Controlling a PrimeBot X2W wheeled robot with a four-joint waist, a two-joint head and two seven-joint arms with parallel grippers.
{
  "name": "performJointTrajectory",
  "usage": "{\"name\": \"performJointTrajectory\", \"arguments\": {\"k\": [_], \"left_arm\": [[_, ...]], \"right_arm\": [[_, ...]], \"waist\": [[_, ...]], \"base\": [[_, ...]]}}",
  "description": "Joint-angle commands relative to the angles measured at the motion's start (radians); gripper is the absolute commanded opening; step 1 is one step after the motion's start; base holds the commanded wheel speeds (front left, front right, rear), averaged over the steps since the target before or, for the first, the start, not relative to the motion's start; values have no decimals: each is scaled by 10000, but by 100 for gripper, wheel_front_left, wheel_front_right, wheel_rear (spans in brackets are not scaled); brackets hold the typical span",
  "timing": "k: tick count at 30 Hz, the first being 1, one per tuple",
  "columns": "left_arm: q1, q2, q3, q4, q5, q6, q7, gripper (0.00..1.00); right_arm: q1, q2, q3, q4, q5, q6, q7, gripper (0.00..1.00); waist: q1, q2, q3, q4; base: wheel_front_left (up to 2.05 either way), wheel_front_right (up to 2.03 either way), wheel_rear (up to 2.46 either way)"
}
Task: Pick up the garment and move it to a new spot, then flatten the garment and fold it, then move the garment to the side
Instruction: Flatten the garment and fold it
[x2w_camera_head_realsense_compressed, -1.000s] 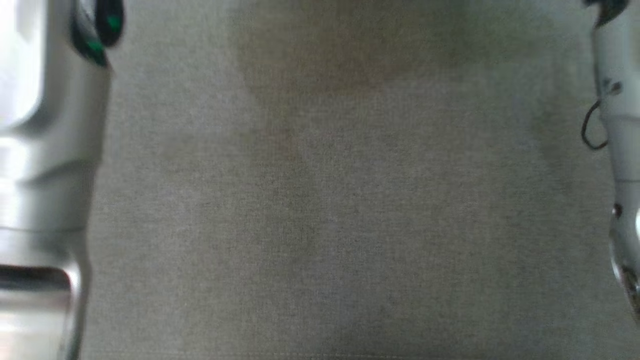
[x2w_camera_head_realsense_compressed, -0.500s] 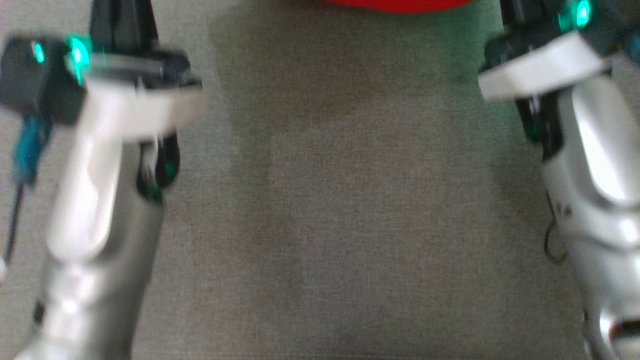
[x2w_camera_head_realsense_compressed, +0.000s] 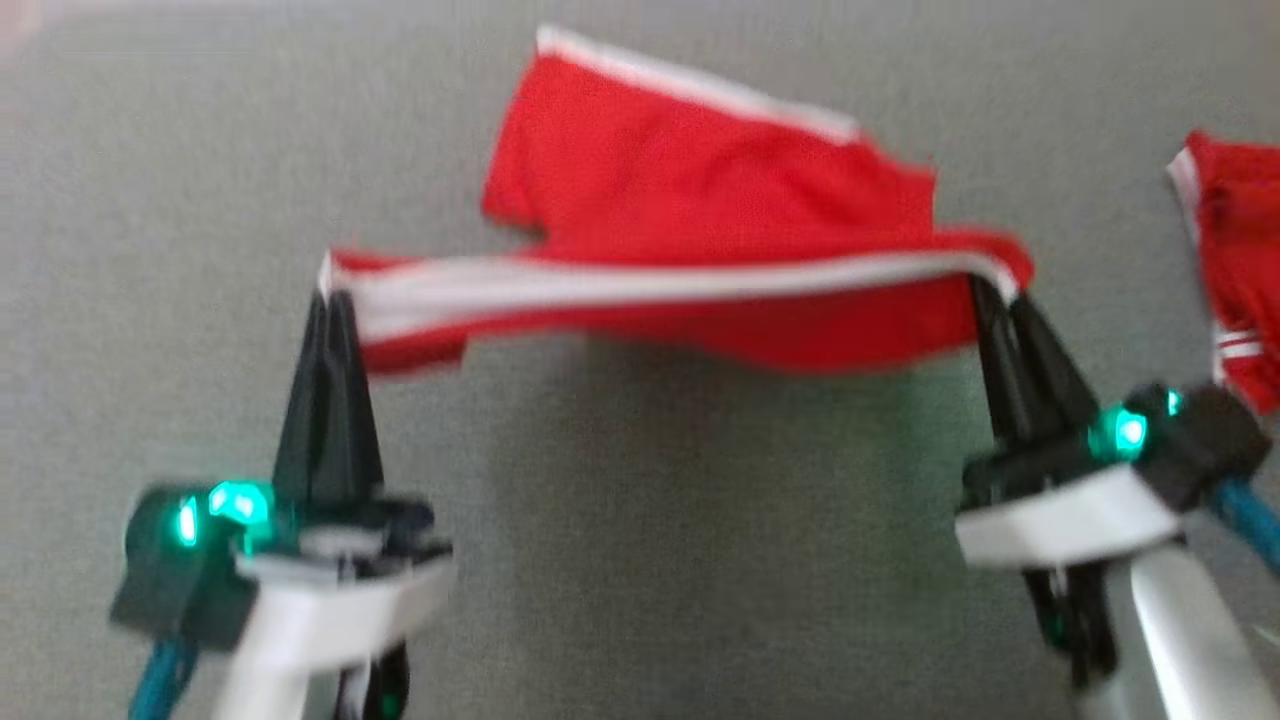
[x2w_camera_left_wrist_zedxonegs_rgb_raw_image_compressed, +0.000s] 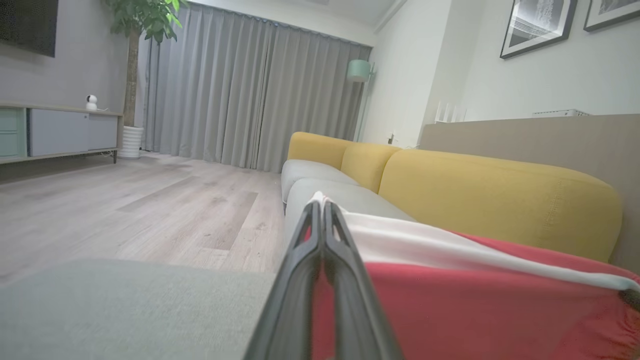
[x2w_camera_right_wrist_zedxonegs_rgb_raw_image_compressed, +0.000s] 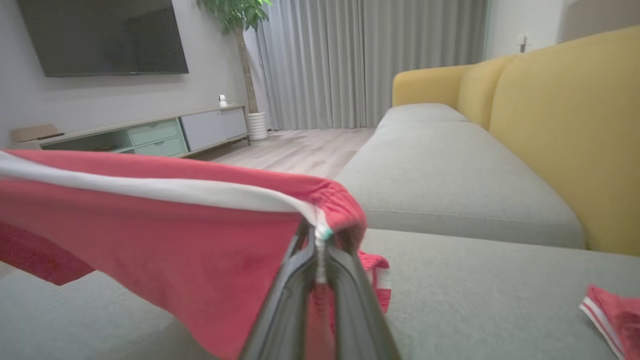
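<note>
Garment (x2w_camera_head_realsense_compressed: 700, 190) stretched over the sofa (x2w_camera_head_realsense_compressed: 700, 560), left claw (x2w_camera_head_realsense_compressed: 335, 300) and right claw (x2w_camera_head_realsense_compressed: 995, 290) both clamping it

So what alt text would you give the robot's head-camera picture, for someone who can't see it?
A red garment with a white band hangs stretched between the left gripper and the right gripper, each shut on one end, above a grey cushion. Another red cloth lies at the right edge.
</note>
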Motion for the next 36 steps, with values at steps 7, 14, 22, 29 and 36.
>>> {"name": "performJointTrajectory", "arguments": {"k": [7, 14, 22, 29, 36], "left_arm": [[1678, 229, 291, -1583, 130, 358, 305, 0], [1800, 358, -153, -990, 82, 196, 1005, 0], [-126, 392, -309, 1127, 208, -226, 923, 0], [-2622, 414, -223, 3008, 460, -378, 854, 0], [-4799, 481, -293, 4893, 762, -552, 669, 0]], "right_arm": [[2089, 140, -164, -2148, -157, -7, 1046, 0], [2759, 402, -153, -1938, -81, -7, 1778, 0], [1805, 623, -45, -1013, -41, -7, 1891, 0], [344, 690, -44, 25, 124, -7, 1776, 0], [-1121, 700, 328, 1184, 531, -7, 1253, 0]], "waist": [[4, -1, -1130, -238], [4, -1, -1050, -380], [4, -1, -275, -619], [4, -1, 995, -1010], [4, -1, 2108, -1388]], "base": [[0, 0, 0], [0, 0, 0], [0, 0, 0], [0, 0, 0], [0, 0, 0]]}}
